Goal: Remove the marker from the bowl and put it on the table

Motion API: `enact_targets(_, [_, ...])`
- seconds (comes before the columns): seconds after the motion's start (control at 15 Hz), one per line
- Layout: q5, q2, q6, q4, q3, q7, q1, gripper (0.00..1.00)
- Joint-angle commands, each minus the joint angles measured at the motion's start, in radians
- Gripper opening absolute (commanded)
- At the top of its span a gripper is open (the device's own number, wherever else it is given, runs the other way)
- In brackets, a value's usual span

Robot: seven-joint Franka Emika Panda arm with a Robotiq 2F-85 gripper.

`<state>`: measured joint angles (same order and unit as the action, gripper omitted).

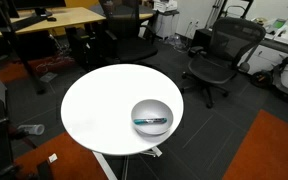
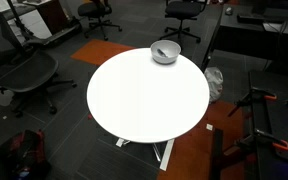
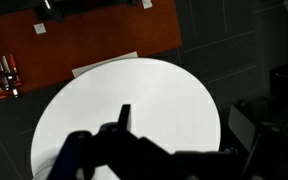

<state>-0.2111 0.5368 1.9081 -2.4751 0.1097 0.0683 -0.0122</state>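
Note:
The grey bowl (image 1: 151,115) stands on the round white table (image 1: 99,100) near its edge; it also shows in an exterior view at the table's far edge (image 2: 165,51). The marker (image 1: 150,121), dark with a teal part, lies inside the bowl. In the wrist view the gripper (image 3: 182,125) is a dark silhouette high above the table (image 3: 154,90), its fingers spread apart and empty. The bowl's rim shows at the bottom left of the wrist view; the marker is out of view. The arm is partly seen at the edge of both exterior views.
Black office chairs (image 1: 219,55) (image 2: 24,70) stand around the table. Wooden desks (image 1: 54,20) are at the back. An orange carpet patch (image 1: 274,150) lies on the dark floor.

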Motion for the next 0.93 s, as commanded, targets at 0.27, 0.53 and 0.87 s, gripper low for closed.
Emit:
enact_targets(0.27, [-0.009,-0.002,-0.004,0.002,-0.017,-0.008,-0.020,1.00])
enact_targets(0.53, [-0.002,-0.016,0.012,0.009,-0.019,-0.006,-0.022,1.00])
enact_targets(0.87, [0.035,-0.082,0.165,0.040,-0.033,-0.005,-0.035,1.00])
